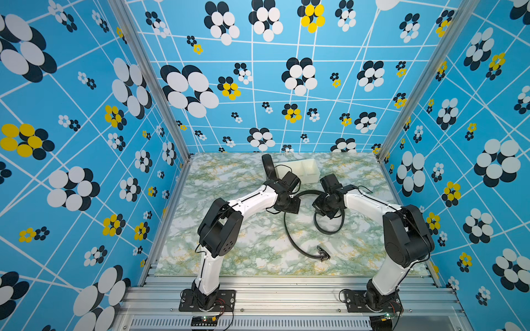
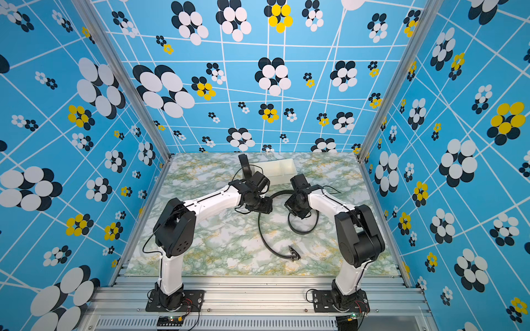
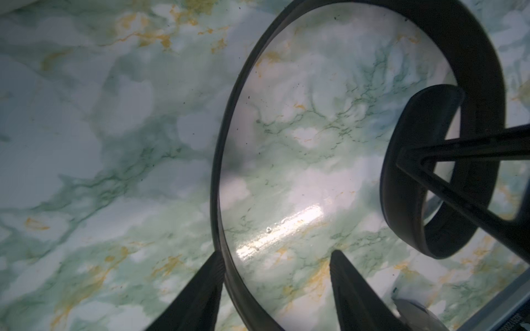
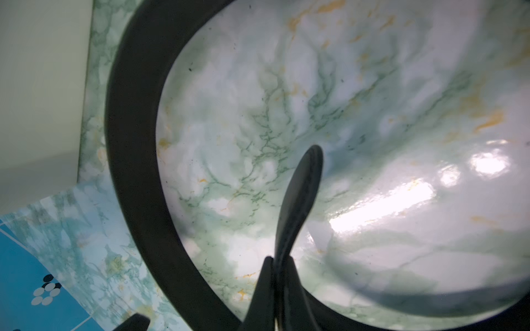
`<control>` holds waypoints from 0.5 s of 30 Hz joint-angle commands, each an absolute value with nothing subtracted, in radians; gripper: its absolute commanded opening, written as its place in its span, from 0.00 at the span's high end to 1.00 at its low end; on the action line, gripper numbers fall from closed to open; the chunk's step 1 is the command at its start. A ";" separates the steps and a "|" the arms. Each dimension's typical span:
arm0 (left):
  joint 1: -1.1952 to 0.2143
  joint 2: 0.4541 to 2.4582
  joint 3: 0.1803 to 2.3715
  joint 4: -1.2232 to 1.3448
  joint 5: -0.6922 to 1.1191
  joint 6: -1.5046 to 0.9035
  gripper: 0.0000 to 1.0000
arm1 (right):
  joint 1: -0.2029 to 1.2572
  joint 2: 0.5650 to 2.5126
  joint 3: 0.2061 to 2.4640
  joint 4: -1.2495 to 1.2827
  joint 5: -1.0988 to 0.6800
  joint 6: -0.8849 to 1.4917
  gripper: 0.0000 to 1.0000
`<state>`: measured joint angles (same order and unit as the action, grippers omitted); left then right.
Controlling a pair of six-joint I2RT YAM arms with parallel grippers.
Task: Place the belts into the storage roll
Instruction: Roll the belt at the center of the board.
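Storage roll (image 1: 311,177) sits on the table (image 1: 229,252) at twelve o'clock from both tools; I see the loose belt (image 1: 284,222) running from them toward six. My right tool (image 4: 279,275) pinches its strap end, the left tool (image 3: 276,269) stands open astride it.

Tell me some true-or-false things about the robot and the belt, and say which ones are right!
1. The right jaws pinch the belt. True.
2. The left jaws are shut. False: they stand open, with the belt between them.
3. The tray sits at the back of the table. True.
4. The buckle is in the tray. False: the buckle lies on the table, near the front.
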<state>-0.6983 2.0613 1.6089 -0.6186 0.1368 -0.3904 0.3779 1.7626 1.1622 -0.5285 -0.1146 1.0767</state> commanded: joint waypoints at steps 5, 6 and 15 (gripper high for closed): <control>-0.645 2.225 1.818 -0.800 0.058 -0.224 0.43 | 0.384 1.750 1.173 -0.594 -0.124 1.100 1.00; -0.639 2.239 1.832 -0.809 0.063 -0.213 0.49 | 0.386 1.749 1.175 -0.595 -0.121 1.103 1.00; -0.534 2.041 1.496 -0.756 0.131 -0.244 0.93 | 0.418 1.792 1.233 -0.552 -0.099 1.162 1.00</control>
